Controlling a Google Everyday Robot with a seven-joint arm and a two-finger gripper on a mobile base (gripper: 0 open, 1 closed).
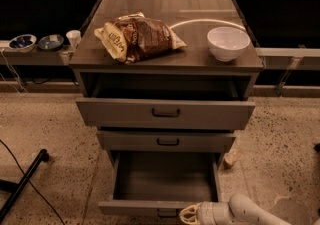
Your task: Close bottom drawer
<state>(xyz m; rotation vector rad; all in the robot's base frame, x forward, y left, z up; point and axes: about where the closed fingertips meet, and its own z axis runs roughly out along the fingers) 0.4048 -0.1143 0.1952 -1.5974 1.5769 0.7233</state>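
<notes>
The bottom drawer [150,205] of the grey-brown cabinet is pulled far out, its deep box empty and its front at the lower edge of the camera view. Its black handle [167,213] is barely visible under the front edge. My gripper [189,215], on a white arm coming in from the lower right, sits right at the drawer's front, just right of the handle. The middle drawer [167,141] is nearly shut and the top drawer [165,113] is pulled partly out.
A chip bag [139,36] and a white bowl [228,43] sit on the cabinet top. Small bowls and a cup [73,38] stand on a low shelf at left. A black stand leg [25,181] lies on the floor at left.
</notes>
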